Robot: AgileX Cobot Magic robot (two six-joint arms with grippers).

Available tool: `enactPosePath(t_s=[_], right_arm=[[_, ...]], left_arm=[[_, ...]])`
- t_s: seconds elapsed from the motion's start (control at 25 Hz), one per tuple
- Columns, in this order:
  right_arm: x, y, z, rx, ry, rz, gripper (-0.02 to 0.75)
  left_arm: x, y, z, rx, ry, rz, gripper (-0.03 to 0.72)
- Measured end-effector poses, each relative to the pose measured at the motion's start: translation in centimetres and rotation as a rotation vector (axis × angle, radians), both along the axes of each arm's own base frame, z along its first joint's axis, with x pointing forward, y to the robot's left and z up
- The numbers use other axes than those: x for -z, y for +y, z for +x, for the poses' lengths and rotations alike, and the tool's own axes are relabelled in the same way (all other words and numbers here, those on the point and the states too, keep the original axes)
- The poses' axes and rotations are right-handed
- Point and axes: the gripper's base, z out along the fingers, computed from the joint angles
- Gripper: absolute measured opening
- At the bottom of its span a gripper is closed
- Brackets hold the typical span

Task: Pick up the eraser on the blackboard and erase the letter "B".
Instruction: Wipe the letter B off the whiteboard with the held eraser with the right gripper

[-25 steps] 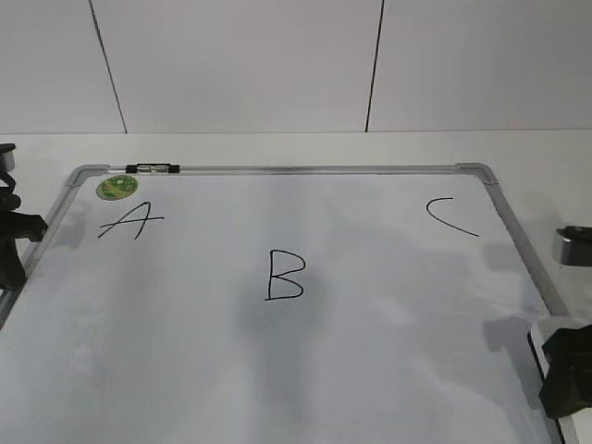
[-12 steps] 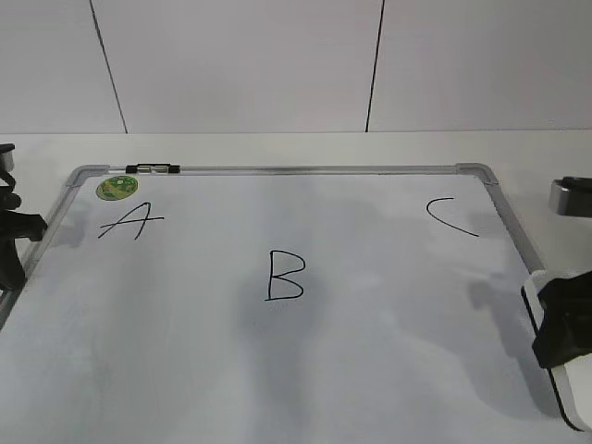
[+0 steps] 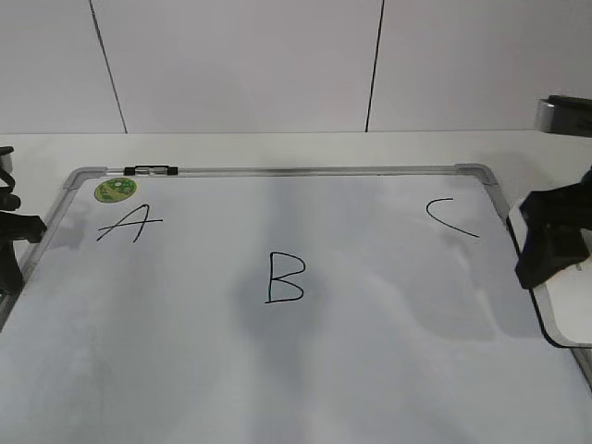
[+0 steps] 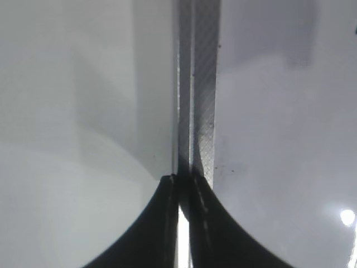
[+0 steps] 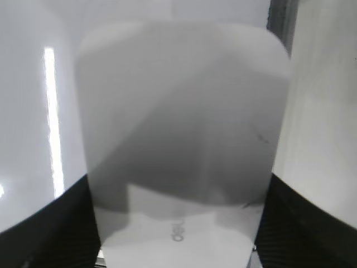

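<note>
The blackboard (image 3: 388, 370), a white dry-erase board in a silver frame, lies flat on the table. The letter "B" (image 3: 285, 276) is drawn near its middle, with an "A" (image 3: 129, 223) at the left and a "C" (image 3: 450, 217) at the right. My right gripper (image 3: 553, 250) is shut on the eraser (image 3: 571, 303) and holds it lifted at the board's right edge. In the right wrist view the eraser (image 5: 184, 139) fills the space between the jaws (image 5: 178, 223). My left gripper (image 4: 183, 184) is shut and empty over the board's left frame (image 4: 199, 89).
A round green sticker (image 3: 117, 190) and a small black-and-clear clip (image 3: 152, 169) sit at the board's top left. The white table and a white panelled wall (image 3: 240, 65) lie beyond the board. My left arm (image 3: 11, 242) rests at the left edge.
My right gripper has risen and moved away from the near right corner, carrying the eraser up along the right edge. The left arm has not moved.
</note>
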Motion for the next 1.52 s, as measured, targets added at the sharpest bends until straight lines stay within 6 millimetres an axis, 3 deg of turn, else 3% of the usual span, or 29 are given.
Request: enactPosePath(t_s=[0.24, 0.68, 0.92, 1.2, 1.52], right_arm=[[0.3, 3.7, 3.1, -0.079, 0.06, -0.067, 0.561], [1.5, 12.9, 9.8, -0.21, -0.022, -0.109, 0.561], [4.4, 16.5, 12.0, -0.251, -0.008, -0.095, 0.561], [8.1, 18.4, 12.0, -0.289, 0.064, -0.118, 0.561], [9.2, 19.0, 12.0, -0.303, 0.09, -0.135, 0.561]], left_arm=[[0.0, 0.0, 0.0, 0.0, 0.0, 0.0, 0.015], [0.0, 0.0, 0.0, -0.002, 0.002, -0.001, 0.015], [0.0, 0.0, 0.0, -0.003, 0.004, -0.003, 0.016], [0.0, 0.0, 0.0, -0.003, 0.004, -0.003, 0.017], [0.0, 0.0, 0.0, -0.002, 0.007, -0.003, 0.017]])
